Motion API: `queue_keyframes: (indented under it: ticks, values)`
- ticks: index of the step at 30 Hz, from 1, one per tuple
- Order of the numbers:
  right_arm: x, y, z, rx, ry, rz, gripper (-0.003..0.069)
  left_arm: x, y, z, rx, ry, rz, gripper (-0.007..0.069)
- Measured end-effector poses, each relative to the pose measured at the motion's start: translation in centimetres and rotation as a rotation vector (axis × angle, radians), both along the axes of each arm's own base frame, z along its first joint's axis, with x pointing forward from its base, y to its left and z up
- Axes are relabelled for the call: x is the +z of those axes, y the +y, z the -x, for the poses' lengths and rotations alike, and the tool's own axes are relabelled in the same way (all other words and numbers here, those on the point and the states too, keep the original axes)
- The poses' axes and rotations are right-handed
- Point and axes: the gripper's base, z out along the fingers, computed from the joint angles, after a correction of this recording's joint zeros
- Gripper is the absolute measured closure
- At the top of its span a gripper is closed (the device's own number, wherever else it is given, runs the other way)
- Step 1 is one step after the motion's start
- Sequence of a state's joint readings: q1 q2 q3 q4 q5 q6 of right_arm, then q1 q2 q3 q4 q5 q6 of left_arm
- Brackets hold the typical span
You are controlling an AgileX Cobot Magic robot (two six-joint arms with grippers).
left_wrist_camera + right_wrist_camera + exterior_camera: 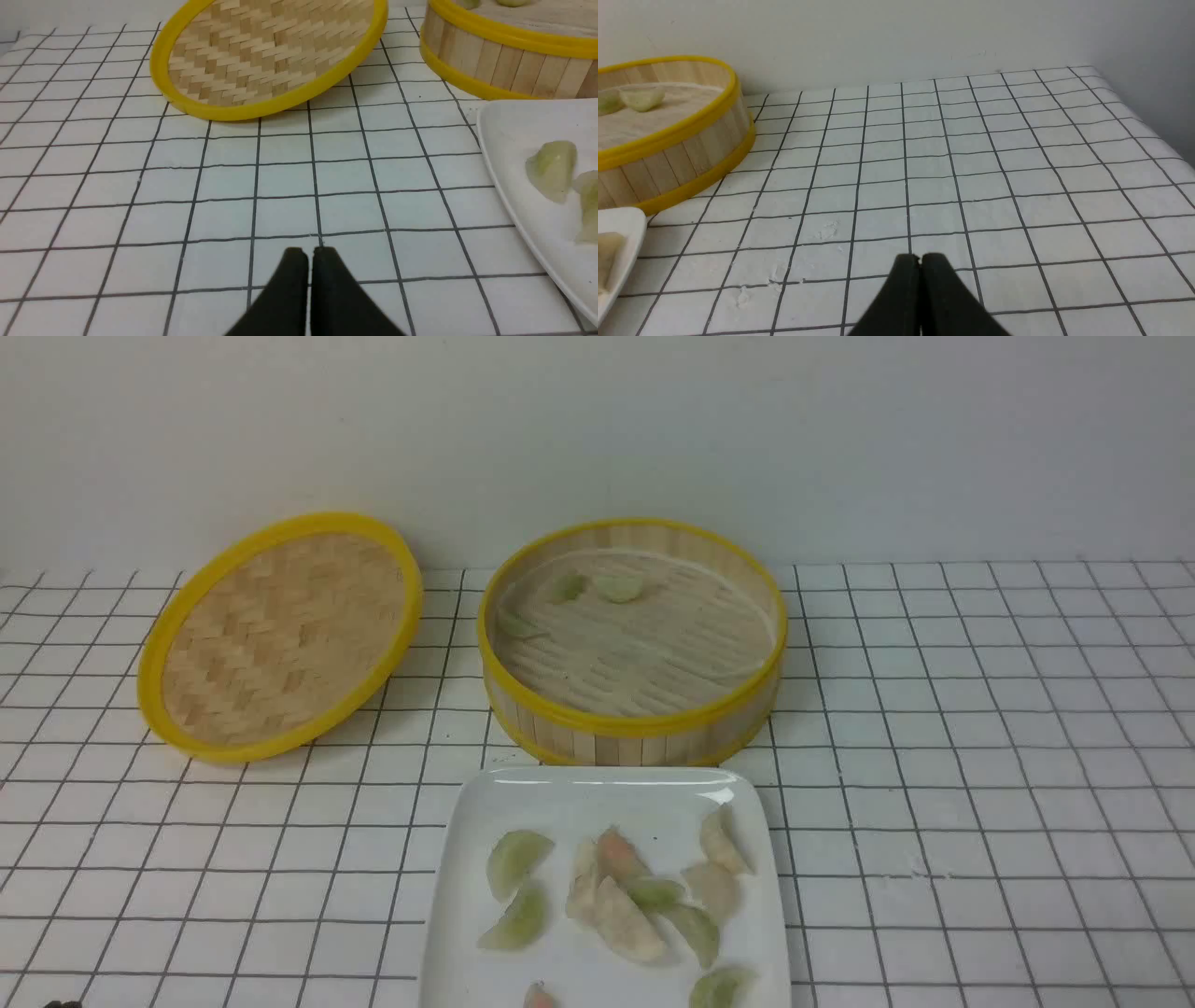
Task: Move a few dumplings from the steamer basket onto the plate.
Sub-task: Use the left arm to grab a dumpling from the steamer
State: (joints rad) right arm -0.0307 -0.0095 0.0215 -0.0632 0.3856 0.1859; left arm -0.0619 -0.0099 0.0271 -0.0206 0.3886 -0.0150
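The steamer basket (631, 723) stands at the back centre with three pale green dumplings (620, 586) on its slatted floor near the far left wall. It also shows in the left wrist view (509, 60) and the right wrist view (677, 154). The white square plate (467, 859) lies in front of it and holds several green dumplings (518, 861) mixed with whitish and pink-tinged ones. My left gripper (309, 252) is shut and empty over the cloth, left of the plate (509, 140). My right gripper (920, 257) is shut and empty over the cloth, right of the plate (626, 224). Neither gripper shows in the front view.
A shallow woven lid (280, 635) with a yellow rim leans tilted left of the basket, and it also shows in the left wrist view (271, 51). A white cloth with a black grid (980, 756) covers the table. A wall stands close behind.
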Motion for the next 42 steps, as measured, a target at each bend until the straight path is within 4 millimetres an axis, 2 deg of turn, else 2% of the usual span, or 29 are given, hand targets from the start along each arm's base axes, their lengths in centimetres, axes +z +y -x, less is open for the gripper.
queue_keyframes:
  ticks: [24,28,30,32,35,37,38,39,41,42]
  values:
    - [0.0,0.0,0.0,0.000,0.000,0.000,0.0669,0.0,0.0,0.0,0.000,-0.005,0.002,0.0631]
    - [0.0,0.0,0.0,0.000,0.000,0.000,0.0669,0.8,-0.4,-0.2,0.015,-0.082,0.196,0.0631]
    - [0.0,0.0,0.0,0.000,0.000,0.000,0.0669,2.3,-0.3,-0.4,0.048,-0.221,0.454,0.0631]
    - [0.0,0.0,0.0,0.000,0.000,0.000,0.0669,3.0,-0.1,-0.5,0.068,-0.294,0.553,0.0631]
    - [0.0,0.0,0.0,0.000,0.000,0.000,0.0669,5.3,1.2,-0.1,0.151,-0.562,0.765,0.0631]
    - [0.0,0.0,0.0,0.000,0.000,0.000,0.0669,7.4,1.7,0.4,0.155,-0.674,0.803,0.0631]
    - [0.0,0.0,0.0,0.000,0.000,0.000,0.0669,7.7,1.7,0.4,0.153,-0.679,0.804,0.0631]
    - [0.0,0.0,0.0,0.000,0.000,0.000,0.0669,9.9,1.5,0.7,0.125,-0.698,0.790,0.0631]
    - [0.0,0.0,0.0,0.000,0.000,0.000,0.0669,12.5,1.0,0.7,0.081,-0.672,0.743,0.0631]
    - [0.0,0.0,0.0,0.000,0.000,0.000,0.0669,15.0,0.4,0.2,0.038,-0.583,0.673,0.0631]
